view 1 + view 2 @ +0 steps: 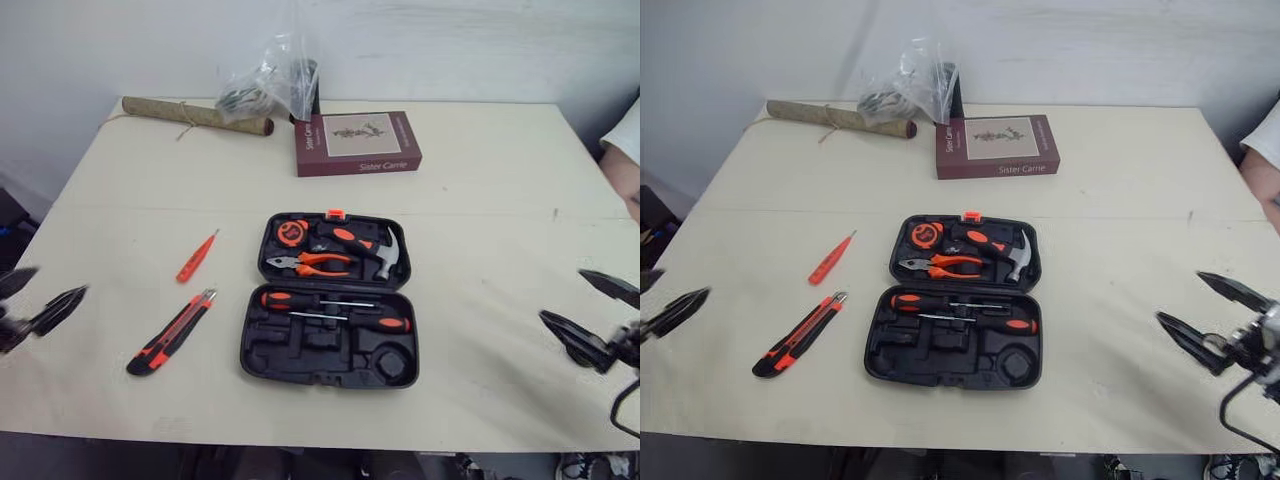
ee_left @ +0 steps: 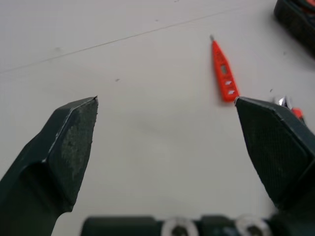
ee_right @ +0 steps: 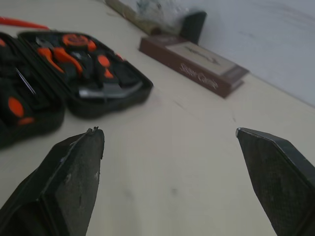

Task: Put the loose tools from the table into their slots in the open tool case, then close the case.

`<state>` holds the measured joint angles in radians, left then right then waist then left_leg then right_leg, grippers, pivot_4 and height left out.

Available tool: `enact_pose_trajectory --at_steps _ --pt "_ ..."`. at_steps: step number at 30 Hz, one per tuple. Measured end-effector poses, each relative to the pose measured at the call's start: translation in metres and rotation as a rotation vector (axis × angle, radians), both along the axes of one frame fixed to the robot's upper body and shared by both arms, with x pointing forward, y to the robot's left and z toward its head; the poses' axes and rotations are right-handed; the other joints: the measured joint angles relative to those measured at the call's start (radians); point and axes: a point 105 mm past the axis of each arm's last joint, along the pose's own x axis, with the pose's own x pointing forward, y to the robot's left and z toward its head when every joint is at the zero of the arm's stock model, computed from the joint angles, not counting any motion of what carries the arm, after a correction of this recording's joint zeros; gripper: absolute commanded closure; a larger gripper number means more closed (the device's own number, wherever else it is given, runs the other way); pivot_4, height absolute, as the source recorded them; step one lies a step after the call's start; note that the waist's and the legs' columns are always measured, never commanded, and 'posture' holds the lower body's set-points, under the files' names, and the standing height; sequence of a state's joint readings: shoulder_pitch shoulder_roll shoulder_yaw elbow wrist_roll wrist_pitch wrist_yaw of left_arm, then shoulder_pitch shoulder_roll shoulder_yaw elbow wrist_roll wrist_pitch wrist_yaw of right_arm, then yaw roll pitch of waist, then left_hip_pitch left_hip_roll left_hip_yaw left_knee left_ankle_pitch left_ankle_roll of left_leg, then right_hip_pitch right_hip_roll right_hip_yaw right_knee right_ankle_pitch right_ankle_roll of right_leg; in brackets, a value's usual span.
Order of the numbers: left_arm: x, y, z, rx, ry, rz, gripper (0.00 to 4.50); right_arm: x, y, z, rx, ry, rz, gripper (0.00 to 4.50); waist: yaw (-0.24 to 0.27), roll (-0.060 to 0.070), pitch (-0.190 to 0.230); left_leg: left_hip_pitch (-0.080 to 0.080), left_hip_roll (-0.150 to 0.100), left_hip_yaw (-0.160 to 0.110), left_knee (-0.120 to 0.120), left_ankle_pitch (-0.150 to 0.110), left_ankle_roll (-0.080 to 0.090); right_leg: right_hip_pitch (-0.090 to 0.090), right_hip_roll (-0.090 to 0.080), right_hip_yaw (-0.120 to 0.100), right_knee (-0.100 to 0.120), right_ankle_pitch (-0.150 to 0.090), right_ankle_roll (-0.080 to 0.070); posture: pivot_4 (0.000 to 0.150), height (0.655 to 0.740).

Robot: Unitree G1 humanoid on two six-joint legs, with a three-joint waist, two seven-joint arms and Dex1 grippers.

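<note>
- Jaws on both grippers stand wide apart, nothing between them.
- Left gripper (image 1: 62, 278) hovers above the table (image 1: 480, 200) near its 9 o'clock edge, fingers aimed inward at the tools. Its wrist view has bare tabletop between the pads.
- Right gripper (image 1: 560, 293) hovers low near the 3 o'clock edge, fingers aimed inward at the case, well apart from it.
- Tool case (image 1: 300, 352) lies open flat at table centre, black, hinge running 9 to 3.
- Near half: two orange-and-black screwdrivers (image 1: 335, 300) lie side by side in the slots along the hinge. Bare moulded recesses sit nearer the front edge.
- Utility knife (image 1: 172, 331), orange and black, lies loose at 8 o'clock of the case, just beside it, slanted.
- Tester pen (image 1: 197, 256), orange and slim, lies loose at 10 o'clock of the case, farther out than the knife, tip pointing away.
- Far half holds pliers (image 1: 310, 263), hammer (image 1: 385, 252) and tape measure (image 1: 291, 232), all seated.
- Book (image 1: 357, 142), maroon, lies at 12 o'clock beyond the case.
- Plastic bag (image 1: 268, 85) and a brown roll (image 1: 195, 115) sit at the far edge, around 11 o'clock.
- Person's sleeve (image 1: 625, 135) shows at 2 o'clock.
</note>
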<state>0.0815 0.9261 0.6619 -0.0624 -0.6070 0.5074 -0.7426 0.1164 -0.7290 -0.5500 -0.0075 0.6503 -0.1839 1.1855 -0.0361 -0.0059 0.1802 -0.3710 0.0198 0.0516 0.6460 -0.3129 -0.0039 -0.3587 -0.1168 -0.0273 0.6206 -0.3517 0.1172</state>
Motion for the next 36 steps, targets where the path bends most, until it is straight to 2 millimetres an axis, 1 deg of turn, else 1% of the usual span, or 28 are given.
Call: enact_pose_trajectory --at_steps 1,3,4,5,6,7,9,10,12,15,17,20,24,25,27,29,34,35,36 --pt "0.009 -0.011 0.001 0.004 0.032 -0.012 0.00 0.003 0.011 0.003 0.006 -0.014 0.031 0.03 0.005 0.000 0.000 0.000 0.000 0.000 0.000 0.000 0.000 0.000 0.001 0.000 0.000 0.000 0.000 0.150 0.7400" --pt "0.024 -0.027 -0.003 -0.002 0.089 -0.009 0.00 0.006 0.026 0.007 0.029 -0.044 0.067 0.03 0.008 0.000 0.000 0.000 0.000 0.001 0.000 0.000 0.000 0.000 0.001 0.000 0.001 0.000 0.000 0.150 0.7400" --pt "0.029 -0.032 -0.005 -0.007 0.101 -0.005 0.00 0.008 0.031 0.007 0.042 -0.052 0.078 0.03 0.009 0.000 0.000 0.000 0.000 0.001 0.000 0.000 0.000 0.000 0.002 0.000 0.001 0.000 0.001 0.150 0.7400" --pt "0.042 -0.042 -0.009 -0.026 0.112 0.005 0.00 0.010 0.038 0.009 0.068 -0.073 0.084 0.03 0.010 0.000 0.000 0.000 -0.001 0.001 0.001 0.001 0.001 0.000 0.002 0.000 0.001 0.000 0.001 0.150 0.7400" --pt "0.044 -0.044 -0.011 -0.029 0.115 0.007 0.00 0.011 0.040 0.009 0.073 -0.076 0.089 0.03 0.011 0.000 0.000 0.000 -0.001 0.001 0.001 0.001 0.001 0.000 0.002 0.000 0.002 0.001 0.001 0.150 0.7400" --pt "0.057 -0.055 -0.018 -0.028 0.132 0.006 0.00 0.012 0.049 0.009 0.084 -0.087 0.111 0.03 0.013 -0.001 0.000 0.000 -0.001 0.001 0.002 0.002 0.001 0.000 0.003 -0.001 0.002 0.001 0.002 0.150 0.7400" --pt "0.069 -0.064 -0.035 -0.014 0.191 0.007 0.00 0.010 0.063 0.005 0.076 -0.079 0.157 0.03 0.012 -0.002 0.001 0.000 -0.001 0.002 0.002 0.002 0.001 -0.001 0.004 -0.001 0.006 0.001 0.002 0.150 0.7400" --pt "0.071 -0.065 -0.038 -0.015 0.202 0.008 0.00 0.010 0.065 0.003 0.072 -0.074 0.164 0.03 0.012 -0.002 0.001 0.000 -0.001 0.003 0.002 0.002 0.001 -0.001 0.004 -0.001 0.006 0.001 0.002 0.150 0.7400" --pt "0.082 -0.071 -0.049 -0.028 0.239 0.002 0.00 0.005 0.074 -0.004 0.045 -0.062 0.212 0.03 0.010 -0.003 0.001 0.000 -0.001 0.004 0.002 0.003 0.002 -0.001 0.005 -0.005 0.007 0.001 0.003 0.150 0.7400" --pt "0.095 -0.079 -0.060 -0.016 0.263 -0.017 0.00 0.003 0.083 -0.006 0.052 -0.065 0.247 0.03 0.009 -0.004 0.001 0.000 -0.001 0.006 0.003 0.004 0.002 -0.001 0.005 -0.006 0.007 0.002 0.003 0.150 0.7400" --pt "0.105 -0.082 -0.065 -0.033 0.262 -0.019 0.00 0.003 0.086 -0.007 0.049 -0.070 0.252 0.03 0.011 -0.004 0.002 0.000 -0.001 0.006 0.004 0.004 0.002 -0.002 0.005 -0.006 0.007 0.002 0.003 0.150 0.7400" --pt "0.117 -0.086 -0.065 -0.023 0.244 -0.038 0.00 0.002 0.087 -0.010 0.038 -0.073 0.252 0.03 0.015 -0.005 0.001 0.000 -0.002 0.006 0.004 0.004 0.003 -0.001 0.005 -0.007 0.007 0.002 0.004 0.150 0.7400" --pt "0.124 -0.091 -0.067 0.031 0.262 -0.072 0.00 0.000 0.087 -0.012 0.049 -0.073 0.240 0.03 0.025 -0.005 0.001 0.001 -0.003 0.006 0.004 0.005 0.004 -0.001 0.004 -0.008 0.007 0.002 0.004 0.150 0.7400" --pt "0.124 -0.091 -0.067 0.043 0.270 -0.080 0.51 0.000 0.086 -0.014 0.050 -0.067 0.237 0.00 0.030 -0.004 0.001 0.002 -0.003 0.006 0.004 0.005 0.004 -0.001 0.004 -0.008 0.007 0.002 0.004 0.150 0.7400" --pt "0.124 -0.089 -0.068 0.063 0.286 -0.076 1.16 -0.002 0.086 -0.016 0.051 -0.055 0.233 0.00 0.033 -0.004 0.001 0.002 -0.003 0.007 0.004 0.005 0.004 -0.001 0.004 -0.008 0.007 0.002 0.004 0.150 0.7400" --pt "0.123 -0.086 -0.069 0.075 0.308 -0.073 1.94 -0.004 0.084 -0.020 0.055 -0.039 0.226 0.00 0.033 -0.004 0.000 0.002 -0.003 0.007 0.004 0.005 0.004 -0.001 0.004 -0.008 0.007 0.002 0.004 0.150 0.7400" --pt "0.117 -0.084 -0.076 0.082 0.342 -0.074 4.06 -0.005 0.085 -0.019 0.054 -0.043 0.226 0.00 0.032 0.000 -0.003 0.004 -0.003 0.008 0.004 0.004 0.004 0.000 0.003 -0.007 0.007 0.002 0.004 0.150 0.7400" --pt "0.117 -0.084 -0.076 0.083 0.341 -0.073 4.17 -0.005 0.086 -0.019 0.054 -0.044 0.226 0.00 0.032 0.000 -0.003 0.004 -0.003 0.008 0.004 0.005 0.004 0.000 0.003 -0.007 0.007 0.002 0.004 0.150 0.7400" --pt "0.116 -0.083 -0.076 0.085 0.337 -0.073 4.17 -0.005 0.086 -0.019 0.054 -0.044 0.226 0.00 0.031 0.001 -0.003 0.004 -0.003 0.008 0.004 0.005 0.004 0.000 0.002 -0.007 0.007 0.002 0.004 0.150 0.7400"
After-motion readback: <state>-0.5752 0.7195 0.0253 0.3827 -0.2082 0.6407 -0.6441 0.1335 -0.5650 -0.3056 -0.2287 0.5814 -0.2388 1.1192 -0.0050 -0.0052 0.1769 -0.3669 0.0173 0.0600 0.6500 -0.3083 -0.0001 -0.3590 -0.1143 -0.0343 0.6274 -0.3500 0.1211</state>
